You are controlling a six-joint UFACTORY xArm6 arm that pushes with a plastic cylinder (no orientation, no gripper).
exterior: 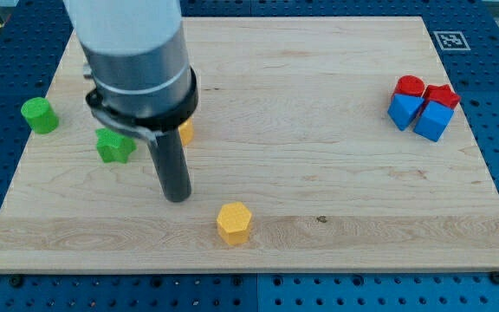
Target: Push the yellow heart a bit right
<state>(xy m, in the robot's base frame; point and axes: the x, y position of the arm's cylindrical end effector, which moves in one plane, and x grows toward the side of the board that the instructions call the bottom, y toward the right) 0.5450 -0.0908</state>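
A yellow block (185, 132), probably the yellow heart, shows only as a small sliver at the rod's right edge; the arm hides the rest, so I cannot confirm its shape. My tip (177, 198) rests on the board below that block, slightly to its left. A yellow hexagon block (233, 223) lies to the lower right of my tip. A green star block (114, 146) lies left of the rod, and a green cylinder (39, 114) sits further left near the board's edge.
At the view's right, a red cylinder (410, 86), a red block (442, 95) and two blue blocks (404, 110) (432, 120) sit clustered together. The wooden board (319, 173) lies on a blue perforated table. A fiducial tag (450, 39) marks the board's top right corner.
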